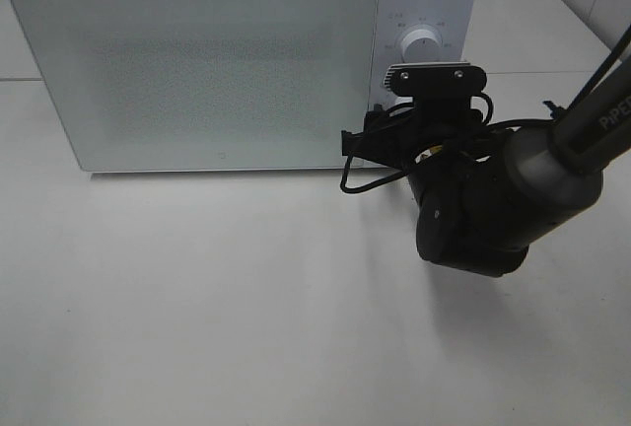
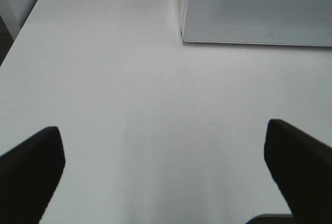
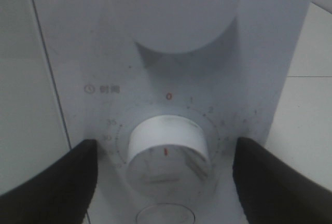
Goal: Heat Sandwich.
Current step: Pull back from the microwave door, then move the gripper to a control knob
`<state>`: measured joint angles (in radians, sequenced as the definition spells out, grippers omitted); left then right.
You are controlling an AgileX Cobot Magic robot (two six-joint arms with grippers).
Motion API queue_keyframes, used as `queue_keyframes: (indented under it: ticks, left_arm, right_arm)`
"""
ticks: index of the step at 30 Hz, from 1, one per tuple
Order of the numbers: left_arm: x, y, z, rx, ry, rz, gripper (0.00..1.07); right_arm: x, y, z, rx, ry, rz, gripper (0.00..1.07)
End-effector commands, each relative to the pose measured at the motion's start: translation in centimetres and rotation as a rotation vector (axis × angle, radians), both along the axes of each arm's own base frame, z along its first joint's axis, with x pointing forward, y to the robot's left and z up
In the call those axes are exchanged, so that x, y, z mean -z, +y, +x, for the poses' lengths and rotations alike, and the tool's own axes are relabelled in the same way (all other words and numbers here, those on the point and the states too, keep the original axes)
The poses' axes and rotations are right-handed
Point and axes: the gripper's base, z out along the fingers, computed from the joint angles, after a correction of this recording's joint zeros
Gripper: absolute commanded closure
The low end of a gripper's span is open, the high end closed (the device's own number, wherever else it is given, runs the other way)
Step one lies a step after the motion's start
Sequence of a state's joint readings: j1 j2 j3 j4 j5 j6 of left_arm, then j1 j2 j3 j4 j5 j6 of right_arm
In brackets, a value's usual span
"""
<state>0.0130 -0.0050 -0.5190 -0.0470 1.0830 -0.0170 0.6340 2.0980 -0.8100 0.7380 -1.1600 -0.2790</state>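
Right gripper [image 3: 166,143] squared up to the control panel of the microwave [image 1: 197,61], jaws spread and holding nothing, one finger on each side of the timer knob [image 3: 168,149] with a gap to it. This straddle suits a pinch-and-twist to set the heating time. The power knob [image 3: 176,11], next up the panel beyond the fingertips, is untouched. The right arm [image 1: 513,189] reaches forward, its wrist pointing at the panel. Left gripper [image 2: 162,128] hangs wide open and empty over bare table [image 2: 129,68], the microwave's closed door ahead of it and to one side. The sandwich is not visible, and is judged to lie behind that door
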Motion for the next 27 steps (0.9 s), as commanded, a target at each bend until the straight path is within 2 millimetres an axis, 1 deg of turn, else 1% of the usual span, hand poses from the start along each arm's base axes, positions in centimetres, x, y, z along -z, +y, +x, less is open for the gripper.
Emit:
queue_keyframes:
  ticks: [1,2,5,6,7,8,10,11,12,13,15,16,17,18,27]
  left_arm:
    - [-0.02,-0.05,-0.16,-0.001,-0.027,-0.007,0.06]
    - [-0.02,-0.05,-0.16,-0.001,-0.027,-0.007,0.06]
    - [-0.02,-0.05,-0.16,-0.001,-0.027,-0.007,0.06]
    - [-0.02,-0.05,-0.16,-0.001,-0.027,-0.007,0.06]
    - [-0.02,-0.05,-0.16,-0.001,-0.027,-0.007,0.06]
    - [-0.02,-0.05,-0.16,-0.001,-0.027,-0.007,0.06]
    - [-0.02,-0.05,-0.16,-0.001,-0.027,-0.007,0.06]
    - [-0.02,-0.05,-0.16,-0.001,-0.027,-0.007,0.06]
    - [-0.02,-0.05,-0.16,-0.001,-0.027,-0.007,0.06]
    - [-0.02,-0.05,-0.16,-0.001,-0.027,-0.007,0.06]
    - [-0.02,-0.05,-0.16,-0.001,-0.027,-0.007,0.06]
    - [-0.02,-0.05,-0.16,-0.001,-0.027,-0.007,0.06]
    - [-0.02,-0.05,-0.16,-0.001,-0.027,-0.007,0.06]
    - [-0.02,-0.05,-0.16,-0.001,-0.027,-0.007,0.06]
    - [-0.02,-0.05,-0.16,-0.001,-0.027,-0.007,0.06]
  right_arm:
    - [-0.88,0.02,0.27,0.003,-0.04,0.006,0.38]
    - [-0.88,0.02,0.27,0.003,-0.04,0.006,0.38]
    - [-0.9,0.03,0.27,0.002,-0.04,0.007,0.45]
    - [-0.9,0.03,0.27,0.002,-0.04,0.007,0.45]
    - [-0.88,0.03,0.26,0.002,-0.037,0.007,0.5]
    - [-0.88,0.03,0.26,0.002,-0.037,0.007,0.62]
    - [-0.88,0.03,0.26,0.002,-0.037,0.007,0.74]
    - [-0.88,0.03,0.26,0.002,-0.037,0.007,0.74]
    - [-0.88,0.03,0.26,0.002,-0.037,0.007,0.86]
    - [-0.88,0.03,0.26,0.002,-0.037,0.007,0.91]
    - [-0.87,0.04,0.26,0.001,-0.036,0.007,0.98]
    - [-0.87,0.04,0.26,0.001,-0.036,0.007,0.98]
    - [-0.86,0.04,0.26,0.001,-0.035,0.007,1.03]
    - [-0.86,0.04,0.26,0.001,-0.035,0.007,1.04]
    - [-0.87,0.04,0.26,0.003,-0.036,0.016,1.03]
